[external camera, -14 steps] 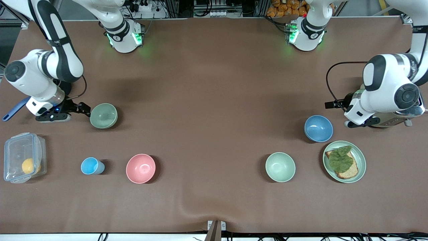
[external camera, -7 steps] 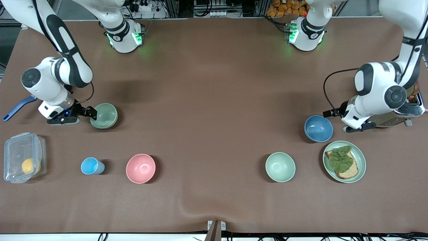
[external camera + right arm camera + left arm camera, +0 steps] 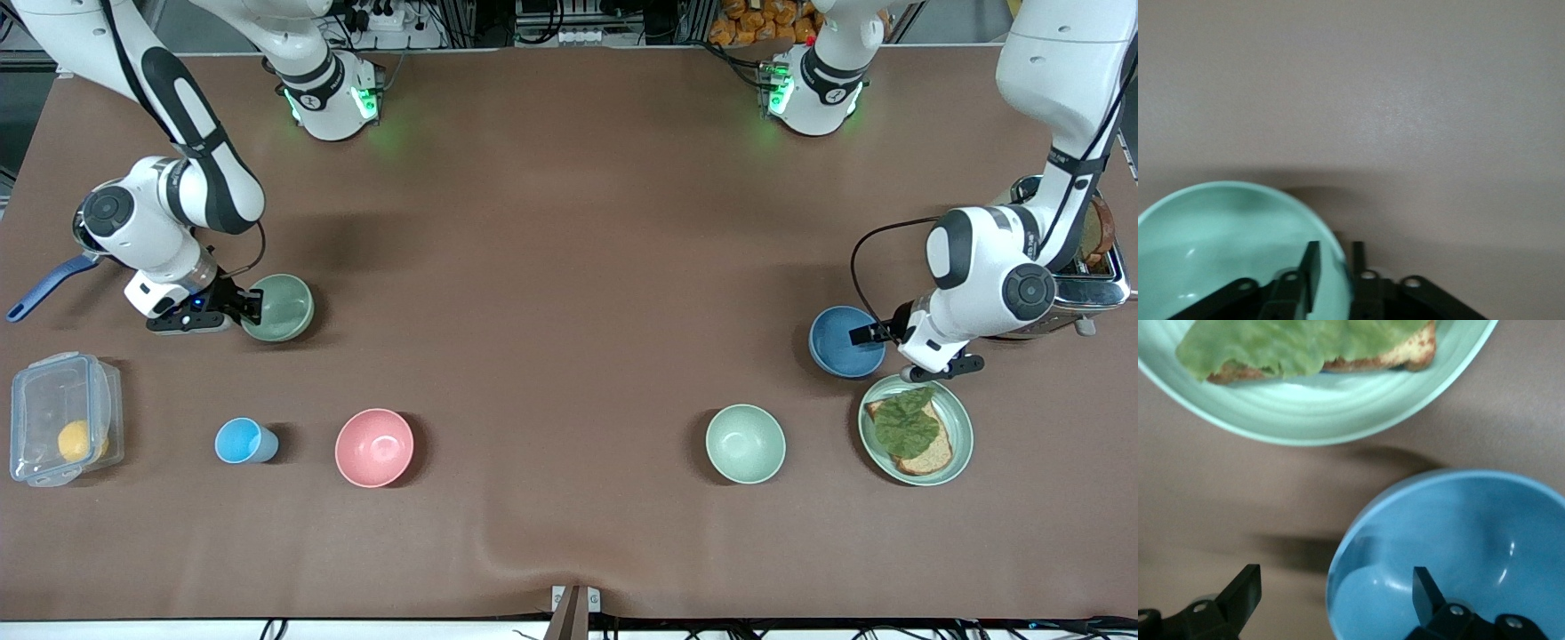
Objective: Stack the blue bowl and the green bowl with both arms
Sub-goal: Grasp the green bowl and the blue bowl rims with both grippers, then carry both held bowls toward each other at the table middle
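Observation:
The green bowl stands toward the right arm's end of the table. My right gripper is closing on its rim, one finger inside the bowl and one outside, as the right wrist view shows around the gripper. The blue bowl stands toward the left arm's end. My left gripper is open and straddles its rim: in the left wrist view the gripper has one finger over the inside of the bowl and one over the table.
A second green bowl and a pale green plate with toast and lettuce lie nearer the front camera than the blue bowl. A toaster stands beside the left arm. A pink bowl, light-blue cup and clear box sit near the right arm's end.
The right gripper moved onto the green bowl's rim and is closing on it. The left gripper came in from beside the toaster to the blue bowl's rim, still open.

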